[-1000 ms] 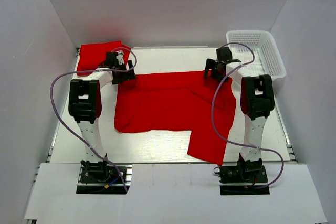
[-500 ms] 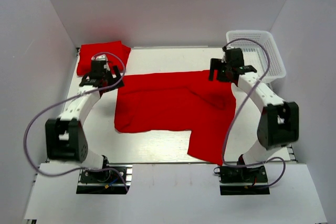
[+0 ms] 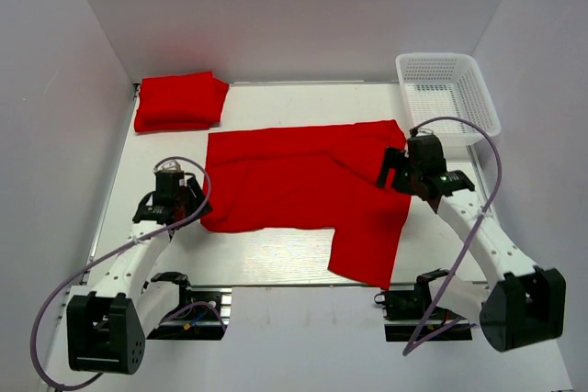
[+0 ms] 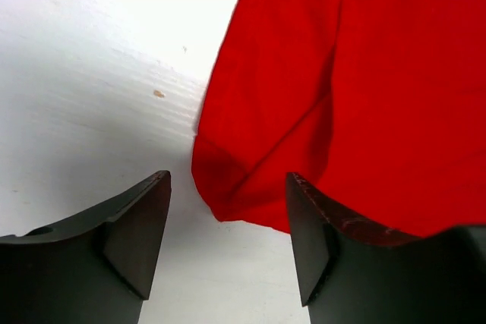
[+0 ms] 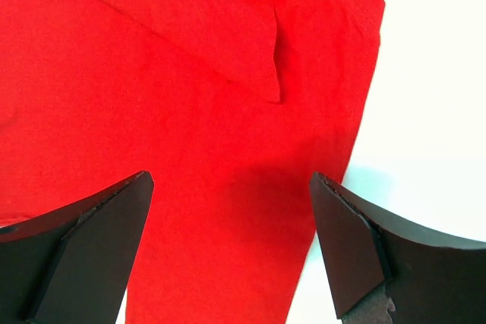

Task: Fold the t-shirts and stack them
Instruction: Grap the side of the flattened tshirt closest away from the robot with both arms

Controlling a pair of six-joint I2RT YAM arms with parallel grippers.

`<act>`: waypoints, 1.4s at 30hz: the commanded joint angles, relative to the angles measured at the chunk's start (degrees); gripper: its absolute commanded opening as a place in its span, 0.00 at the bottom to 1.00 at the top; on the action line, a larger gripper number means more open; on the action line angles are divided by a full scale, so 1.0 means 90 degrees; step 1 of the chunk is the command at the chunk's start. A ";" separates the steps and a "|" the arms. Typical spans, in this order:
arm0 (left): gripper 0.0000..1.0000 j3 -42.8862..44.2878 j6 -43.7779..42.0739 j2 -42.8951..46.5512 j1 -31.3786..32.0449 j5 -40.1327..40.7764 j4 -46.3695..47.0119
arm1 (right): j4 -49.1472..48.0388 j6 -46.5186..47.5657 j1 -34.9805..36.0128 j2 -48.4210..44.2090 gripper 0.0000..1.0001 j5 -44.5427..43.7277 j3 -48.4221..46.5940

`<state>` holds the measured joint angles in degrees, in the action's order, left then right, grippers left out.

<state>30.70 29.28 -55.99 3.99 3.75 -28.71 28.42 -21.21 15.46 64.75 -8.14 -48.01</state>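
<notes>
Presently one folded t-shirt [image 3: 179, 101] is stacked far left, a second t-shirt [image 3: 303, 181] is spread part-folded, left pincer [image 4: 228, 180] and right pincer [image 5: 229, 177] held agape, nothing gripped.

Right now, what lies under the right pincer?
The spread red t-shirt lies under the open right pincer, near the shirt's edge; bare white table shows beside it. The table beneath the cloth is bare.

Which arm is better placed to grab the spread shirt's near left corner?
Left. The left gripper, open, frames that corner of the spread t-shirt; the right gripper is over the opposite edge.
</notes>
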 commanded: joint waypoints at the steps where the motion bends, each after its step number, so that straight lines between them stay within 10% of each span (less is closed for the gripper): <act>1: 0.71 -0.0362 0.0243 0.0244 0.0035 -0.0407 0.0260 | 0.0289 -0.0241 0.0001 -0.0407 0.90 -0.0004 0.0246; 10: 0.51 -0.0822 0.0243 0.0107 0.0035 -0.0602 0.0611 | 0.0591 -0.0397 0.0001 -0.0583 0.90 0.0485 0.0813; 18: 0.01 -0.1174 0.0302 0.0303 0.0035 -0.0768 0.0690 | 0.1128 -0.0319 0.0020 -0.0817 0.90 0.0748 0.1222; 42: 0.00 -0.1087 0.0819 0.1182 0.0035 -0.0172 0.0192 | 0.2056 -0.1988 0.1522 -0.0916 0.90 0.1824 0.1956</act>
<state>19.51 35.64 -46.02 4.03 1.37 -26.85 45.36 -35.68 26.61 55.77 7.75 -29.32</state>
